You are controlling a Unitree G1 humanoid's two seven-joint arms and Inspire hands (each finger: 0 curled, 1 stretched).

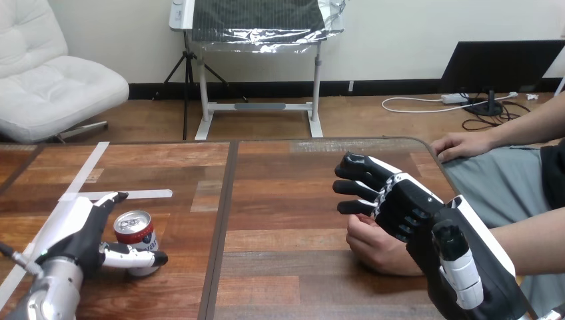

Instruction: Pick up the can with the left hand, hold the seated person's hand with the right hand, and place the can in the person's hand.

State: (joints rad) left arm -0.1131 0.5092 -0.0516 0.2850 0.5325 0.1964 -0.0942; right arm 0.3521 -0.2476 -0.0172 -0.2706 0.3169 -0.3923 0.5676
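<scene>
Here, we observed the can (135,235) standing upright on the near-left part of the wooden table (280,200), its top facing upward. The left hand (83,233) extended from the near-left corner and sat just left of the can. Its thumb lay curled across the can's near side, touching it, and its fingers reached along the can's far-left side. We therefore judged the hand open about the can, which rested on the table. Two strips of white tape (90,167) lay on the table to the far left of the can, one diagonal and one crosswise. The right hand (400,207) lay right of centre, its back upward and its fingers stretched leftward, nearly straight and slightly spread. Directly beneath its palm we saw the person's nearer hand (373,245), loosely closed, with its forearm running off to the right. The robot's fingers were not curled round that hand; one lay above the other, and we could not tell whether they touched. The person's farther hand (463,145) rested flat at the table's far-right edge, well apart from both robot hands. The can and the person's nearer hand were well apart, with bare table between them.
</scene>
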